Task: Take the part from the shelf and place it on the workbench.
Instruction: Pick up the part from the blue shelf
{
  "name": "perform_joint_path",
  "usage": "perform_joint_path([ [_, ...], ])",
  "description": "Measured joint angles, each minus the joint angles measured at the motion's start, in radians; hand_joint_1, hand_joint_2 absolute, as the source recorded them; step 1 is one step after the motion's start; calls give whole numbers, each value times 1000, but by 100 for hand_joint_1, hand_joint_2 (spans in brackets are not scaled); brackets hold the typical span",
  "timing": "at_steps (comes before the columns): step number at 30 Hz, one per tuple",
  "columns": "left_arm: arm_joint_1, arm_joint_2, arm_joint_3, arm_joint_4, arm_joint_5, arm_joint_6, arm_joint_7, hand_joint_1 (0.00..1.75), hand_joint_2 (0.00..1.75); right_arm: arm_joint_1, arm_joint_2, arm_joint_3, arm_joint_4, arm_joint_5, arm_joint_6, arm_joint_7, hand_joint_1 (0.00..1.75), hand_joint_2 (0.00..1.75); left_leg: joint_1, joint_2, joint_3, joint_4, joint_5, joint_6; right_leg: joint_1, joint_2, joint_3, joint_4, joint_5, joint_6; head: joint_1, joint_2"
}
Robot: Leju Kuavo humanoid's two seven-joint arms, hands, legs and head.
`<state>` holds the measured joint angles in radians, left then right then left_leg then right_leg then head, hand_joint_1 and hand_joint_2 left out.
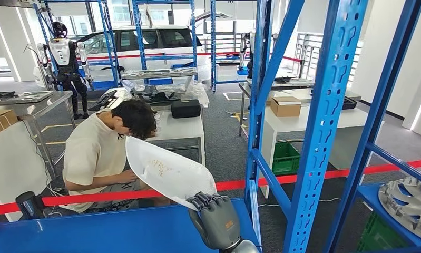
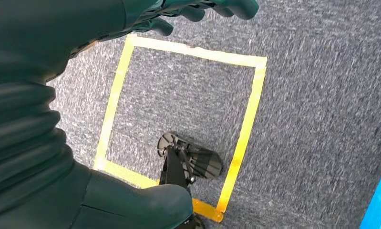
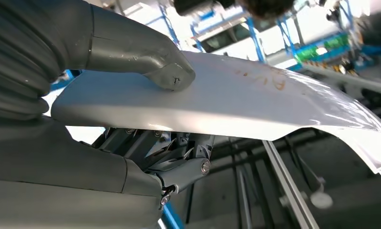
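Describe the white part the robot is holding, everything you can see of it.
The white part is a thin, curved panel, glossy like painted plastic or metal, tapering toward its far end, with faint brownish scribbles on its upper face. The right hand grips its near end: the thumb presses on top, the fingers support it underneath. It is held raised above the blue shelf, tilted up and away from the robot, toward a crouching person. Nothing else touches it.
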<state>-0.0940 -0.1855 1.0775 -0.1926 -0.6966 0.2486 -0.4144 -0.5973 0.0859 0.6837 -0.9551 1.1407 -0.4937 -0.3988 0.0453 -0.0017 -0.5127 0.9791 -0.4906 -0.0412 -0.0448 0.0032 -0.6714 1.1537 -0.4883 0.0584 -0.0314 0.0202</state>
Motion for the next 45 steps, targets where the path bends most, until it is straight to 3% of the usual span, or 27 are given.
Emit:
perform_joint_path([
  [1, -1, 1, 0, -1, 0, 1, 0, 0, 175, 2, 0, 0, -12, 1, 0, -3, 175, 175, 3, -1, -9, 19, -10, -13, -4, 4, 22, -47, 16, 5, 0, 0],
  [2, -2, 1, 1, -1, 0, 2, 0, 0, 175, 4, 0, 0, -22, 1, -1, -4, 175, 175, 4, -2, -17, 34, -18, -23, -6, 8, 32, -71, 19, 1, 0, 0],
  [4, -4, 2, 4, -2, 0, 3, -1, 0, 175, 9, -1, 0, -38, 3, 0, -9, 175, 175, 4, -3, -31, 47, -25, -39, -1, 14, 25, -65, 11, -23, -2, 0],
  [6, -5, 0, 7, -1, 0, 4, -2, 0, 175, 12, -2, 2, -53, 8, 1, -20, 175, 175, 8, -2, -35, 48, -27, -46, 3, 12, 19, -59, 11, -46, -4, 0],
  [8, -7, -1, 9, 0, -1, 4, -2, 0, 175, 13, -2, 7, -68, 12, 2, -29, 175, 175, 8, -1, -52, 97, -67, -43, 7, 10, 16, -62, 18, -62, -5, 0],
  [10, -10, -2, 9, 0, -2, 4, -2, 0, 175, 18, -2, 14, -81, 16, 2, -34, 175, 175, 0, 0, -98, 218, -142, -35, 15, 6, 11, -66, 26, -74, -5, 0],
  [12, -11, -2, 10, 0, -3, 5, -2, 0, 175, 25, -3, 22, -92, 19, 3, -36, 175, 175, -11, 0, -132, 313, -185, -24, 26, 4, 2, -68, 34, -82, -5, 0],
  [13, -12, -2, 10, 0, -4, 5, -2, 0, 175, 28, -3, 27, -98, 20, 3, -37, 175, 175, -16, 0, -126, 313, -180, -15, 32, 3, -3, -68, 38, -84, -5, 0],
  [14, -12, -2, 10, 0, -4, 5, -2, 0, 175, 30, -4, 31, -105, 21, 3, -36, 175, 175, -23, 0, -103, 276, -160, -5, 37, 3, -8, -68, 43, -85, -5, 0],
  [17, -16, -2, 10, 0, -6, 5, -2, 0, 175, 33, -5, 39, -132, 23, -2, -34, 175, 175, -44, 2, -9, 101, -92, 22, 45, 3, -18, -70, 61, -80, -4, 0],
  [18, -17, -3, 10, 0, -6, 5, -2, 0, 175, 34, -6, 40, -140, 25, -8, -34, 175, 175, -49, 3, 2, 72, -81, 24, 44, 2, -19, -73, 68, -75, -3, 0],
  [21, -17, -4, 11, 0, -9, 5, -3, 0, 175, 36, -10, 50, -159, 42, -33, -29, 175, 175, -54, 2, -5, 53, -53, 30, 40, 1, -20, -86, 88, -58, -3, 0],
  [23, -18, -3, 11, 0, -12, 5, -4, 0, 175, 37, -16, 57, -172, 64, -60, -19, 175, 175, -49, 5, -14, 40, -27, 41, 39, 1, -33, -62, 53, -48, -2, 0],
  [26, -18, -3, 11, -1, -17, 5, -4, 0, 175, 40, -26, 65, -188, 114, -118, 0, 175, 175, -47, 8, -48, 38, 4, 50, 39, 1, -77, 99, -77, -39, -1, 0],
  [27, -18, -3, 11, -1, -18, 5, -5, 0, 175, 42, -29, 67, -191, 132, -135, 8, 175, 175, -47, 9, -63, 41, 13, 49, 39, 1, -83, 149, -99, -38, -1, 0],
  [28, -17, -4, 11, -1, -18, 5, -5, 0, 175, 44, -31, 70, -194, 153, -150, 18, 175, 175, -47, 9, -77, 44, 21, 48, 39, 1, -74, 167, -99, -37, -1, 0],
  [29, -17, -4, 11, -1, -18, 6, -5, 0, 175, 46, -34, 72, -198, 179, -164, 30, 175, 175, -46, 10, -91, 48, 29, 47, 38, 1, -46, 149, -83, -37, -1, 0],
  [30, -18, -5, 11, -1, -19, 6, -6, 0, 175, 47, -36, 74, -203, 208, -178, 44, 175, 175, -46, 10, -104, 53, 36, 45, 38, 1, -2, 98, -60, -38, 0, 0],
  [32, -18, -6, 11, -1, -19, 8, -8, 0, 175, 47, -37, 78, -218, 256, -198, 66, 175, 175, -46, 9, -123, 61, 48, 36, 40, 1, 91, -32, -49, -46, -1, 0],
  [34, -18, -6, 11, -1, -20, 8, -10, 0, 175, 48, -40, 81, -235, 290, -204, 83, 175, 175, -47, 8, -129, 66, 58, 25, 44, 2, 129, -97, -59, -59, -2, 0],
  [37, -18, -5, 11, -1, -22, 9, -13, 0, 175, 52, -46, 85, -278, 374, -208, 132, 175, 175, -45, 6, -137, 70, 61, 6, 44, 0, 119, -105, -37, -82, -1, 0],
  [39, -17, -6, 11, -1, -23, 10, -15, 0, 175, 49, -55, 92, -318, 411, -209, 185, 175, 175, -41, 3, -161, 125, 0, -6, 40, -2, 102, -110, -16, -96, -2, 0],
  [41, -17, -6, 11, 0, -24, 11, -15, 0, 175, 40, -71, 102, -351, 420, -210, 230, 175, 175, -38, 2, -192, 243, -91, -16, 40, -3, 77, -110, 4, -100, -3, 0],
  [42, -17, -6, 11, 0, -25, 11, -15, 0, 175, 35, -79, 109, -363, 423, -211, 247, 175, 175, -36, 2, -200, 298, -115, -19, 41, -3, 63, -110, 15, -99, -3, 0],
  [43, -17, -6, 11, 0, -25, 12, -16, 0, 175, 30, -88, 117, -374, 424, -211, 266, 175, 175, -35, 2, -197, 329, -119, -21, 41, -3, 49, -110, 26, -97, -3, 0],
  [44, -17, -6, 11, 0, -25, 12, -16, 0, 175, 23, -99, 128, -385, 426, -211, 291, 175, 175, -34, 2, -178, 327, -103, -21, 41, -3, 35, -109, 37, -95, -3, 0],
  [45, -17, -6, 11, 0, -25, 12, -17, 0, 175, 10, -111, 142, -398, 428, -211, 325, 175, 175, -34, 2, -142, 291, -77, -20, 40, -3, 22, -109, 48, -91, -3, 0],
])
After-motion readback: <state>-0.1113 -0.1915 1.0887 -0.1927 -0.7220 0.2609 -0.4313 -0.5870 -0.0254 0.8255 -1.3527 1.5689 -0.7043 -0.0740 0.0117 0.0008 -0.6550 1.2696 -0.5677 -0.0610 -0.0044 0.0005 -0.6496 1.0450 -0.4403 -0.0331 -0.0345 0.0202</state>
